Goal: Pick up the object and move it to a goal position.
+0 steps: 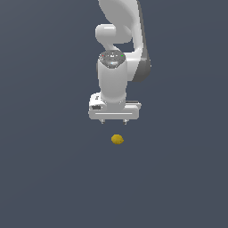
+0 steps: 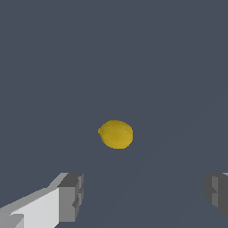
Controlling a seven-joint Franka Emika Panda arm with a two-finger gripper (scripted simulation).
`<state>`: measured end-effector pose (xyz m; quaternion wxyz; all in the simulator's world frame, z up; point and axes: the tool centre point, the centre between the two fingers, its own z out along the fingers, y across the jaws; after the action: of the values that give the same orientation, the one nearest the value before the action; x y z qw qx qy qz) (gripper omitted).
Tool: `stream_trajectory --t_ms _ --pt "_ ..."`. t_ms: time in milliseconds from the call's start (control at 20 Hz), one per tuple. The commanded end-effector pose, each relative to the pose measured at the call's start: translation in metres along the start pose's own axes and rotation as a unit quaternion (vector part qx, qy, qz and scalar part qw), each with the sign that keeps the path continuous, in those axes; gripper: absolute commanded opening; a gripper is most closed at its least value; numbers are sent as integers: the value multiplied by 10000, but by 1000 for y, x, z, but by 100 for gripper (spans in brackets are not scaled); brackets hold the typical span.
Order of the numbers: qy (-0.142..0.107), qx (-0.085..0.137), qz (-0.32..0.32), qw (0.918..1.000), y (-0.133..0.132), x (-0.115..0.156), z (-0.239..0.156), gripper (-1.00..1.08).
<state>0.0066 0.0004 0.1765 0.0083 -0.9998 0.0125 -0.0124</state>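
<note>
White two-finger gripper (image 1: 113, 121) on white arm hangs above small yellow bumpy lemon-like oval object (image 1: 117, 139), not touching. Jaws spread wide, empty. Object lies on flat dark grey-blue surface (image 1: 44, 178).

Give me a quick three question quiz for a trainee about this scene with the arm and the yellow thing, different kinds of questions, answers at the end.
1. True or false: the gripper is closed on the lemon-like object.
2. Multiple choice: in the wrist view, the object is A) pinched between the fingers, B) lying apart from the fingers, C) hidden.
3. Fill in: the object's colour is ____.

Key: 1 false, the gripper is open and sits above the object without touching it. 2 B. 3 yellow.
</note>
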Motion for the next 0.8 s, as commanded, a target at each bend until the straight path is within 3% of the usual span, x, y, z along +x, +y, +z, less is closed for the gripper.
stream_trajectory --t_ms 0,750 --pt "0 0 0 10000 0 0 0 100" --pt "-40 -101 -312 9995 -5 2 -4 100"
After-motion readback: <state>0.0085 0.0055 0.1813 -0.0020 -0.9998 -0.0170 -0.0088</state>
